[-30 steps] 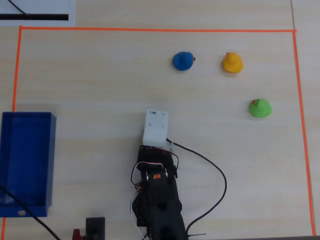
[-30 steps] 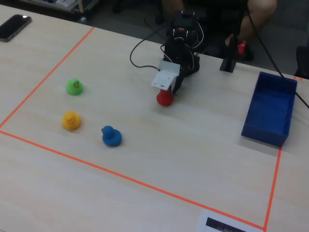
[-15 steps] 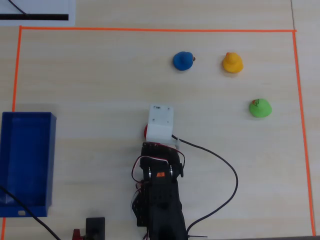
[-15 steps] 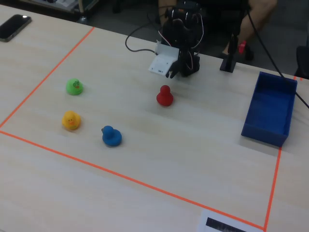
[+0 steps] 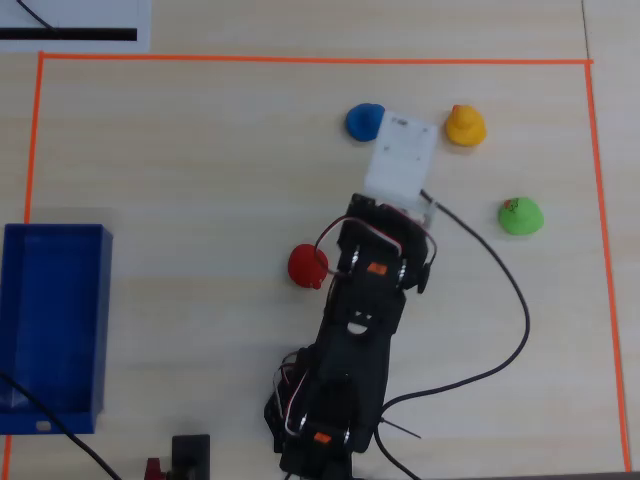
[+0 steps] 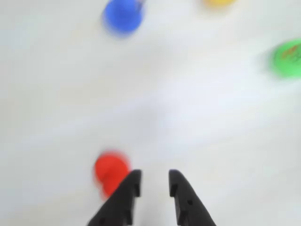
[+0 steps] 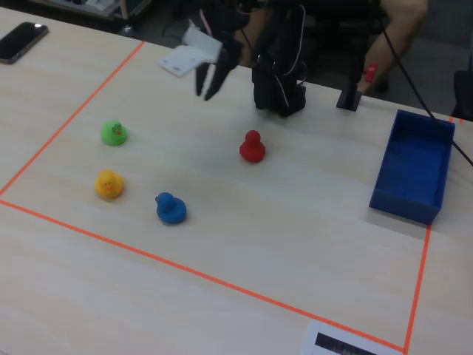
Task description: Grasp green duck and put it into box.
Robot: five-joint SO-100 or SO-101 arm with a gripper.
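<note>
We are in the reaching step: the gripper (image 6: 151, 186) is up in the air over the table and it holds nothing. In the wrist view its two black fingers (image 6: 130, 184) stand a little apart, with a thin gap between them and only bare table showing in the gap. The green duck (image 5: 520, 216) sits by itself at the right side of the overhead view, near the orange tape line (image 5: 604, 240). In the fixed view the green duck (image 7: 114, 132) is at the left, and in the wrist view it is a blurry green spot at the right edge, far from the fingers. The box (image 5: 50, 325), a deep blue bin, waits at the lower left of the overhead view, well apart from the duck, and it looks empty. We think the next move calls for swinging the arm toward the green duck, spreading the fingers wider, and coming down so one finger is on each side of it. Other toys are around: a red duck (image 5: 307, 266) just beside the arm, a blue duck (image 5: 364, 121) near the top, and a yellow duck (image 5: 465, 125) close above the green one. Nothing lies right between the gripper and the green duck, but we must not bump the yellow duck.
</note>
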